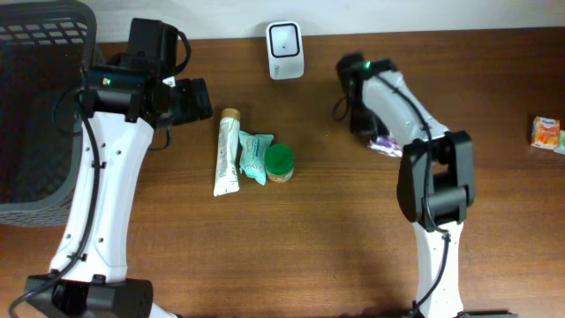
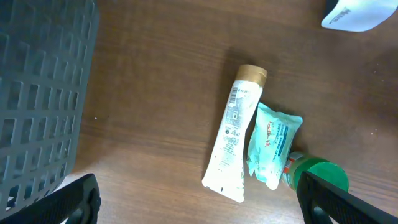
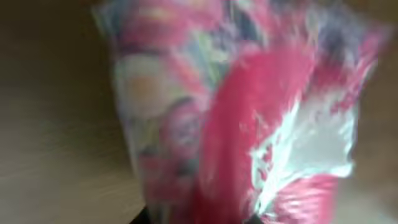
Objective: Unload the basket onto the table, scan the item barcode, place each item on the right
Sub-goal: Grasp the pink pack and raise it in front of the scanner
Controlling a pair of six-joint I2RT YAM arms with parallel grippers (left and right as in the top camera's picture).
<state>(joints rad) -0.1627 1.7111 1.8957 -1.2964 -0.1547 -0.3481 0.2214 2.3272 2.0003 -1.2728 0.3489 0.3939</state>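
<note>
Right gripper holds a small crinkly packet, right of centre in the overhead view, with its fingers hidden beneath the white wrist. Its own camera is filled by the blurred pink, red and white wrapper, so close that the fingers cannot be made out. They have closed on the packet, and the closeness suggests a pick-up is under way. The packet is held off the brown table, below and to the right of the white barcode scanner at the top centre edge. From there, a short carry should bring its printed code to the scanner's face.

Left gripper, at upper left, hangs with its fingers spread wide and nothing between them, apparently idle. Its camera looks down on a white tube, a teal pouch and a green-lidded jar huddled together, likely awaiting their turn. A dark mesh basket fills the upper left corner, probably for scanned goods. Another small packet lies at the far right edge.
</note>
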